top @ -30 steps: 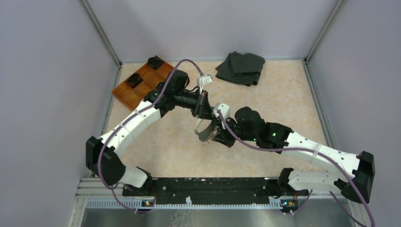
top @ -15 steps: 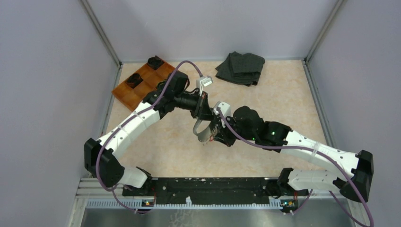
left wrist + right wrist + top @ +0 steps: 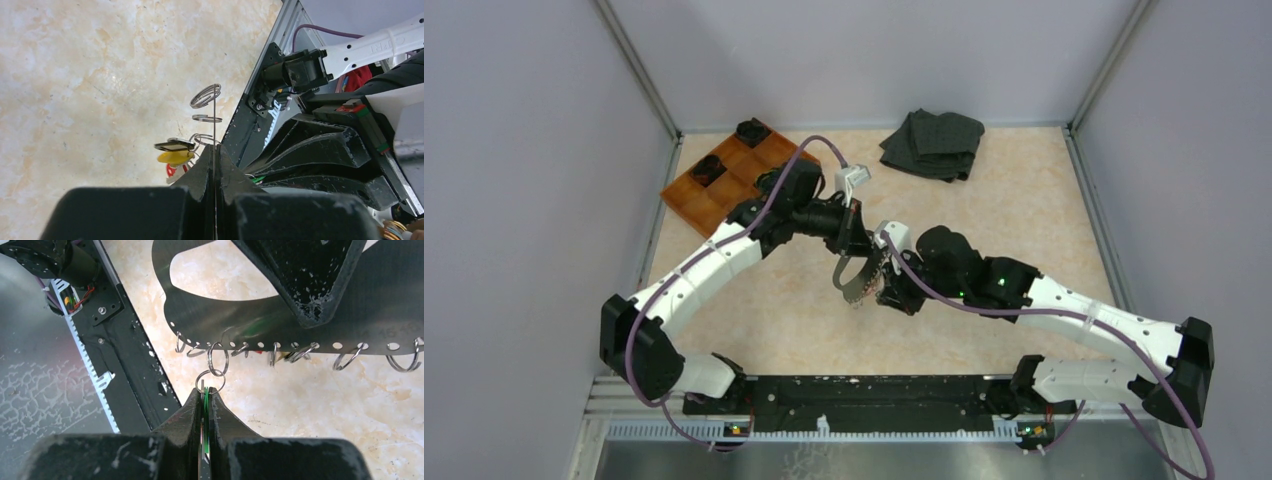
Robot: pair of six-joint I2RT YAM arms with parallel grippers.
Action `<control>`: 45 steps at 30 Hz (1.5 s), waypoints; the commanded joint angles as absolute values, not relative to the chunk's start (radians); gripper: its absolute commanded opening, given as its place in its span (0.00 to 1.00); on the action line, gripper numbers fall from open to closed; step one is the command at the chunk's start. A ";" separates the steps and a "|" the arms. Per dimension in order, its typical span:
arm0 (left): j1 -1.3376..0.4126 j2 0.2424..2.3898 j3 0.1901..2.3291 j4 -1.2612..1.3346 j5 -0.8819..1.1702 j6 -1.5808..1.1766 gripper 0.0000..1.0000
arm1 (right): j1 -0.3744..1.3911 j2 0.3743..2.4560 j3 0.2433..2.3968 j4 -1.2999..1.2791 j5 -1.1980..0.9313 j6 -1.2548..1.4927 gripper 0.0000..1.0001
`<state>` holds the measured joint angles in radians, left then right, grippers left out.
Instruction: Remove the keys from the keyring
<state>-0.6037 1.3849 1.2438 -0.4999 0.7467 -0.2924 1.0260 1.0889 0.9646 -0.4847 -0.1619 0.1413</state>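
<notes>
Pinching a green key (image 3: 205, 412), the right tool (image 3: 205, 391) hides most of it.

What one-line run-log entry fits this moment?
left fingers: shut on keyring | right fingers: shut on green key | green key: not yet off

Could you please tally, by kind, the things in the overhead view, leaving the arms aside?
Orange tray: 1
Black round objects: 2
Dark cloth: 1
Keyring: 1
Total: 5
</notes>
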 commanded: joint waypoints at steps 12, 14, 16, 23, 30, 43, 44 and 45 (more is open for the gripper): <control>-0.613 1.287 1.183 -0.350 0.731 -0.258 0.00 | 1.039 1.158 1.046 -0.532 -0.141 0.144 0.00; -0.617 1.283 1.181 -0.349 0.730 -0.249 0.00 | 1.038 1.159 1.050 -0.529 -0.132 0.151 0.00; -0.620 1.281 1.180 -0.352 0.729 -0.240 0.00 | 1.038 1.161 1.055 -0.524 -0.124 0.156 0.00; -0.634 1.281 1.182 -0.356 0.721 -0.220 0.00 | 1.038 1.171 1.071 -0.517 -0.114 0.171 0.00; -0.649 1.278 1.183 -0.356 0.718 -0.218 0.00 | 1.038 1.183 1.088 -0.523 -0.088 0.195 0.00; -0.671 1.269 1.146 -0.295 0.708 -0.259 0.00 | 1.038 1.185 1.080 -0.506 -0.043 0.260 0.00; -0.675 1.269 1.142 -0.289 0.709 -0.263 0.00 | 1.038 1.185 1.077 -0.503 -0.036 0.268 0.00; -0.678 1.267 1.139 -0.287 0.708 -0.265 0.00 | 1.038 1.185 1.076 -0.501 -0.029 0.278 0.00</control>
